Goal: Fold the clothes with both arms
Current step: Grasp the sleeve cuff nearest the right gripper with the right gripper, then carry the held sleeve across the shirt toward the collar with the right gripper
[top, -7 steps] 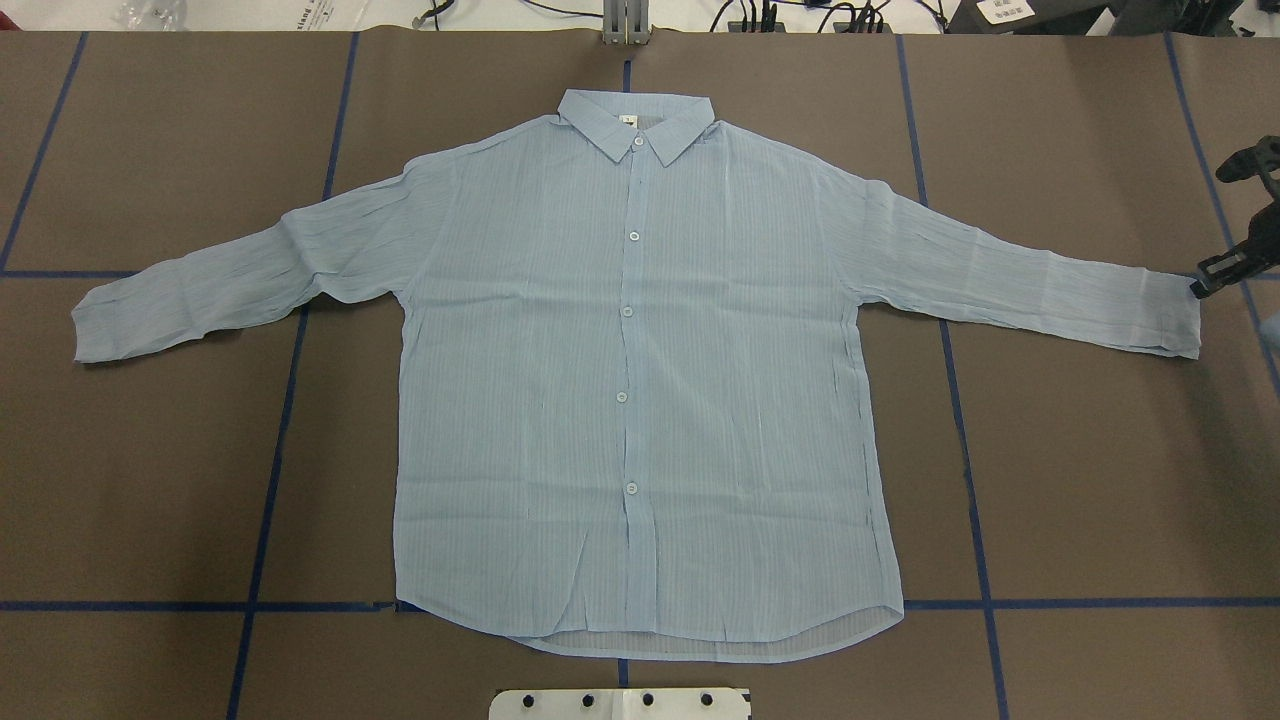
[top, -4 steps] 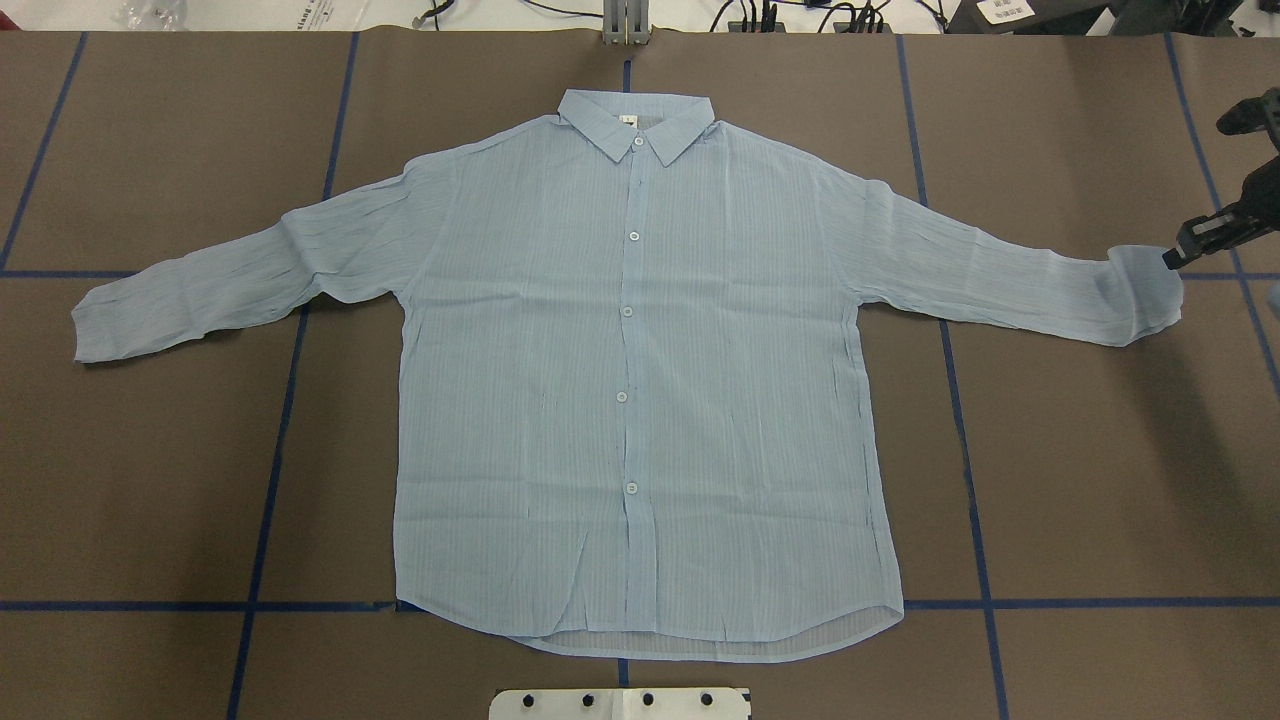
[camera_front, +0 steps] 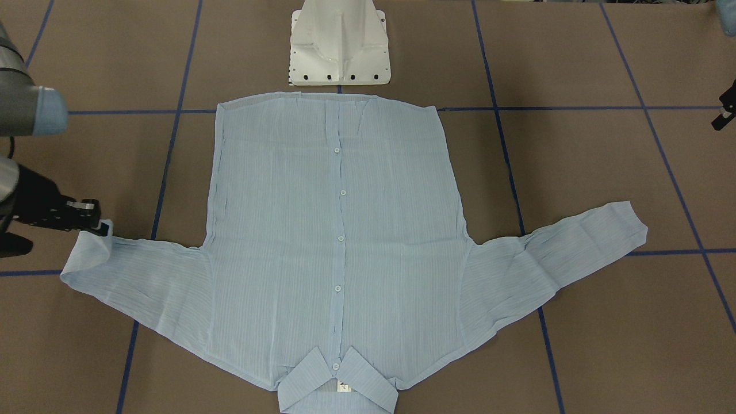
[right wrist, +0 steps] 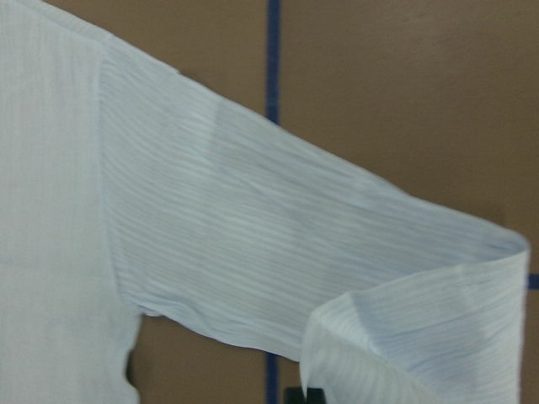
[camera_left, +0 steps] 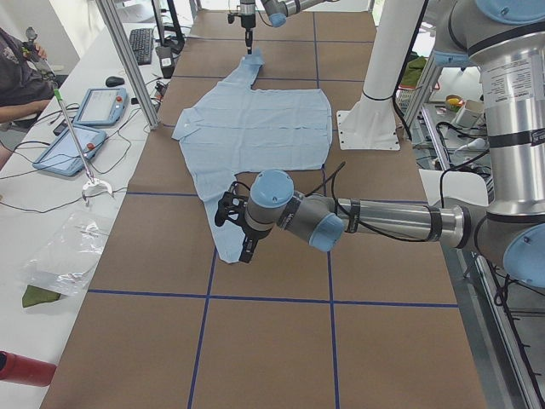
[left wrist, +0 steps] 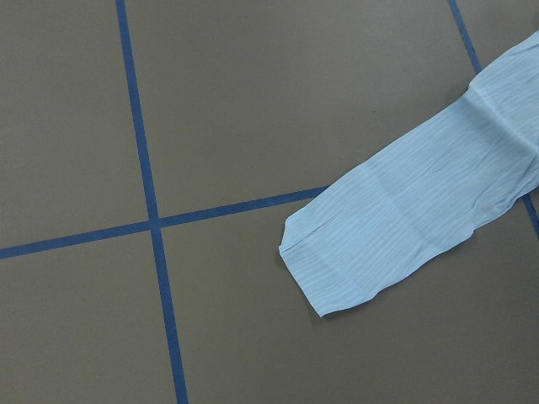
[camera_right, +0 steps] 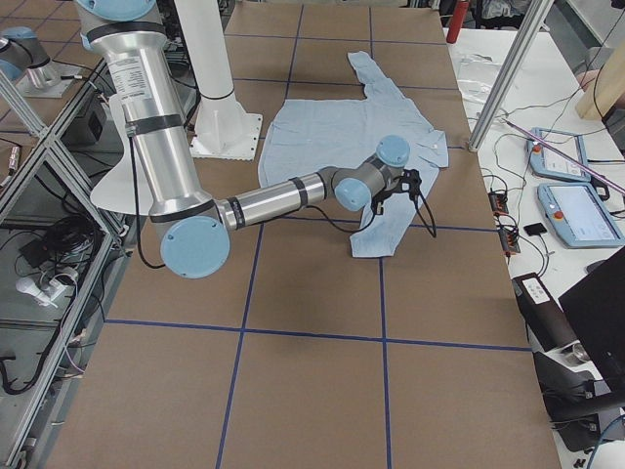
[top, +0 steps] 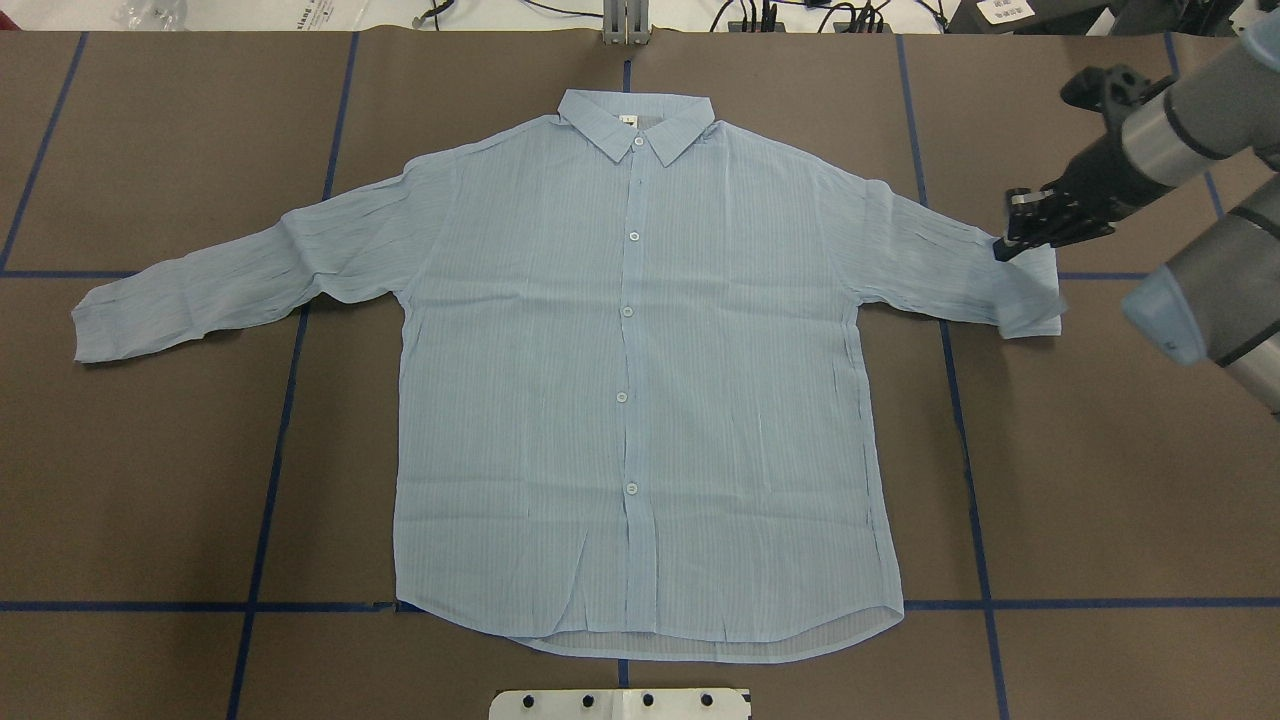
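The light-blue shirt [top: 630, 400] lies flat and buttoned, collar [top: 637, 120] at the far side. My right gripper [top: 1005, 248] is shut on the right sleeve's cuff [top: 1030, 300] and holds it doubled back over that sleeve; it also shows in the front view [camera_front: 103, 227]. The right wrist view shows the folded-over cuff [right wrist: 421, 337]. The left sleeve [top: 200, 290] lies stretched out, its cuff [left wrist: 354, 261] flat on the table. My left gripper [camera_left: 245, 254] hangs above that cuff; only its edge shows in the front view [camera_front: 723, 115], and it is open.
The white pedestal base [camera_front: 339, 46] stands just behind the shirt's hem. The brown table [top: 1100, 480] carries blue tape lines [top: 270, 480]. Tablets [camera_left: 100, 106] and cables lie on the operators' bench beyond the far edge.
My right gripper has moved inward toward the shirt's body with the cuff, doubling the right sleeve back over itself. The body and left sleeve have not moved.
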Controlling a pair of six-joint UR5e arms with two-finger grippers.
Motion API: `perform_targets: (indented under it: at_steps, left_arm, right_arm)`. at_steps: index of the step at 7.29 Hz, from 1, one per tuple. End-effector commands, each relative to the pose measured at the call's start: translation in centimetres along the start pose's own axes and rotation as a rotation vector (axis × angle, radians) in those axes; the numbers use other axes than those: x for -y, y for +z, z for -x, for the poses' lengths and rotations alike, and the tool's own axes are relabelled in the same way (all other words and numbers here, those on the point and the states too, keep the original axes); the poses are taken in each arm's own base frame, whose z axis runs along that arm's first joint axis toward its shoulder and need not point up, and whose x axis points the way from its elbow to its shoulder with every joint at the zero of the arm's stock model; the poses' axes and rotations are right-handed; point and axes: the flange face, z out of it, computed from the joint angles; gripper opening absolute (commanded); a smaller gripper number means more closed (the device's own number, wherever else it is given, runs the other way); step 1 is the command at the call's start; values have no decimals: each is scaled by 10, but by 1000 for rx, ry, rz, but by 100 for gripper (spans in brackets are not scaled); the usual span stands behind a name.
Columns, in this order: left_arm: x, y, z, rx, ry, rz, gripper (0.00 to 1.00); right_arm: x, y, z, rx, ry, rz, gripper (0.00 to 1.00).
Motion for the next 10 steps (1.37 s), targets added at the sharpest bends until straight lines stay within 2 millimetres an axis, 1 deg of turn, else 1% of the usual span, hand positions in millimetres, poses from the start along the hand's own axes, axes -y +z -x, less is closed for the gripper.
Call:
perform_targets:
  at_steps: [1,2,3,4,5,6,7,9,10]
  left_arm:
    - [0,0,0,1,-1,1,100]
    - [-1,1,2,2,-3,3,100]
    - [-1,1,1,0,-2,2,100]
    - [-2,1,1,0,-4,4,100]
    - [-3,2,2,-8,-7,8,100]
    - [-6,2,1,-27,-10,15,100]
    - [-6,2,1,-28,-10,16,100]
    - [-6,2,0,-30,-10,17,100]
    - [-6,2,-1,-36,-10,19,100]
  right_arm:
    - [-30,57,176,27,166,-67,0]
    - [-22,77,239,35,228,-87,0]
    - [-2,79,305,48,295,-156,0]
    - [5,86,357,55,333,-163,0]
    - [1,98,405,52,342,-202,0]
    - [-23,118,435,51,346,-270,0]
    - [-29,123,441,51,340,-282,0]
    - [-22,128,460,38,357,-283,0]
    - [-21,129,461,49,365,-288,0]
